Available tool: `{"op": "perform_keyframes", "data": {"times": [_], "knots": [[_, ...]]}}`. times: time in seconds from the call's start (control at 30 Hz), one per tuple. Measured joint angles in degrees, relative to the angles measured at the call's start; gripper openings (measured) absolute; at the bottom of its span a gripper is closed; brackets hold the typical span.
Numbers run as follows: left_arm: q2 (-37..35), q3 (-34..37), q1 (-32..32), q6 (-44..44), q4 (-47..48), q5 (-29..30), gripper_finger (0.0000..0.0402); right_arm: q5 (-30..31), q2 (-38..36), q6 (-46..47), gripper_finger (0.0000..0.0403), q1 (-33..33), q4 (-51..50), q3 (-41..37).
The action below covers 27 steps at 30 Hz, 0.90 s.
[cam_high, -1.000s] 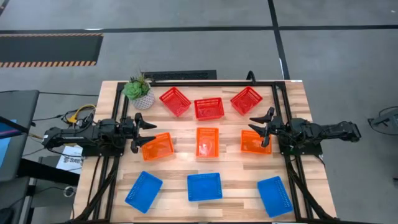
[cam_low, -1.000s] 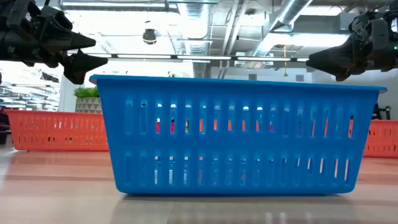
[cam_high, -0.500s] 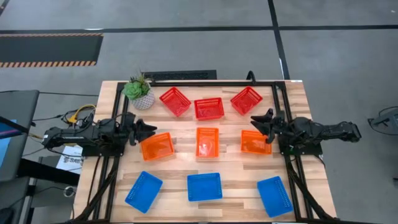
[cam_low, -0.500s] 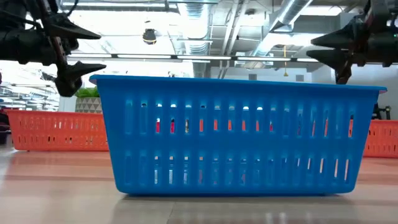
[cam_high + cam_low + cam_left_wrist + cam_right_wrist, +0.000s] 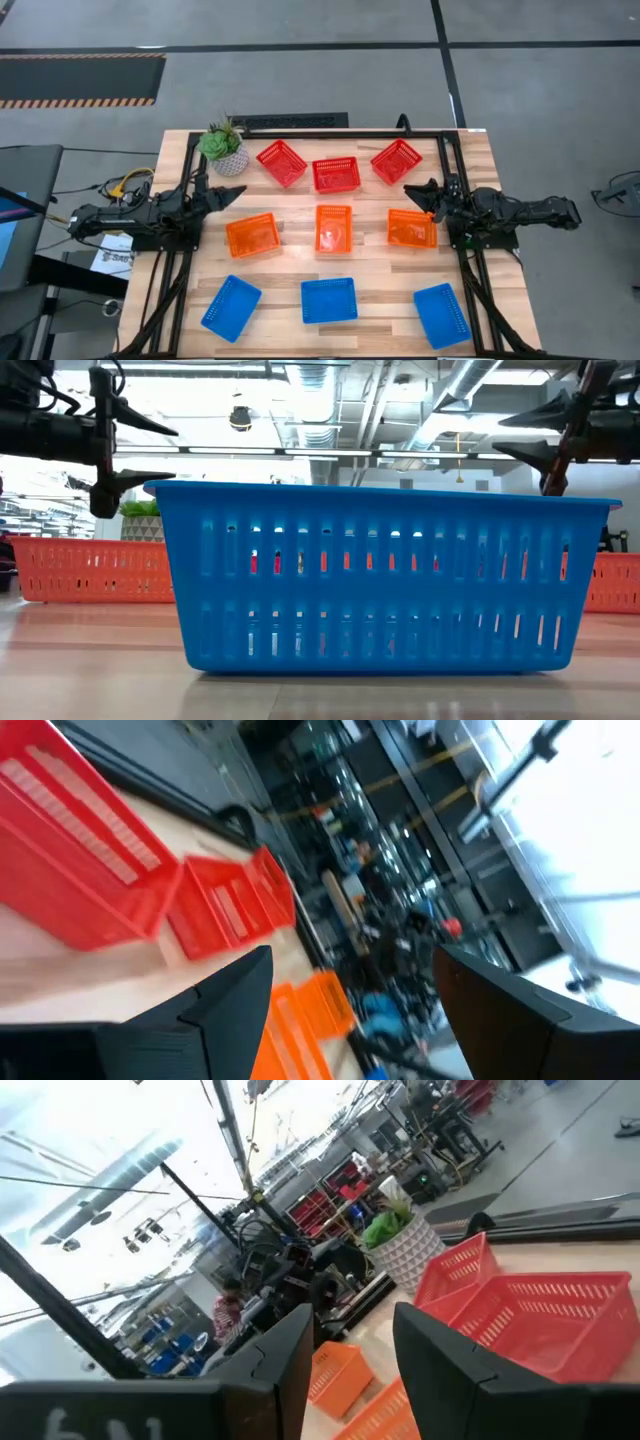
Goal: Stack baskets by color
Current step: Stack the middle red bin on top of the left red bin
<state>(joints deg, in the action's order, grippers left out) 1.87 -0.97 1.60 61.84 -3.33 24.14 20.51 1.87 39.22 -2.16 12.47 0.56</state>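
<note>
Nine mesh baskets stand on their bases on the wooden table. The three red ones (image 5: 281, 163) (image 5: 336, 174) (image 5: 396, 161) form the far row. The three orange ones (image 5: 252, 235) (image 5: 334, 228) (image 5: 412, 228) make up the middle row, and the three blue ones (image 5: 231, 307) (image 5: 329, 300) (image 5: 442, 315) the near row. My left gripper (image 5: 232, 193) hovers open at the table's left side, above and beyond the left orange basket. My right gripper (image 5: 412, 191) hovers open at the right side, above the right orange basket's far edge. Each points level toward the table's middle, one finger above the other (image 5: 172, 452) (image 5: 498, 436).
A green plant in a white pot (image 5: 224, 147) stands at the far left corner, next to the left red basket. A black frame rail (image 5: 330, 133) runs along the far edge and down both sides. Bare wood shows between the rows of baskets.
Both grippers have rolled about the line they point along. Their fingers, side by side a second ago, now stand one above the other. Both have stayed open and hovering in place. No basket has moved.
</note>
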Motion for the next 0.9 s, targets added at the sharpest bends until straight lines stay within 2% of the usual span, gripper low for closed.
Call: {"op": "perform_keyframes", "data": {"times": [0.13, 0.2, 0.27, 0.4, 0.5, 0.6, 0.7, 0.8, 0.9], "knots": [[0.0, 0.0, -0.02, 0.17, -0.21, 3.52, 0.0263, -0.24, 0.0, 9.77, 0.0162, 0.06, 3.53, 0.1], [0.02, 0.0, -0.02, 1.45, -1.85, 7.51, 0.0263, -1.86, 0.05, 11.36, 0.0162, 0.07, 6.34, 1.48], [0.02, 0.02, 0.01, 4.55, -7.69, 9.31, 0.0263, -3.77, 0.04, 8.75, 0.0162, 0.04, 7.98, 4.98], [0.15, -1.49, -0.03, 1.38, -26.06, 4.89, 0.0263, -3.82, 3.41, 1.08, 0.0162, -0.04, 4.25, 16.1], [2.24, -9.6, -0.06, -3.78, -27.91, 3.68, 0.0263, -1.47, 10.5, -6.66, 0.0162, 0.06, -3.68, 27.55], [7.79, -23.48, -0.04, -8.64, -15.23, 0.42, 0.0263, 3.52, 19.69, -13.01, 0.0162, 0.07, -16.34, 40.58], [17.44, -40.17, -0.04, -11.02, 8.07, -1.15, 0.0263, 11.86, 30.39, -14.32, 0.0162, 0.07, -33.71, 53.84], [29.46, -56.6, -0.04, -10.79, 33.46, 0.36, 0.0263, 19.76, 40.72, -9.4, 0.0162, 0.29, -53.2, 65.19], [41.55, -69.99, 0.25, -8.01, 56.16, 3.07, 0.0263, 21.56, 49.42, 2.95, 0.0162, 2.48, -71.62, 73.76]]}}
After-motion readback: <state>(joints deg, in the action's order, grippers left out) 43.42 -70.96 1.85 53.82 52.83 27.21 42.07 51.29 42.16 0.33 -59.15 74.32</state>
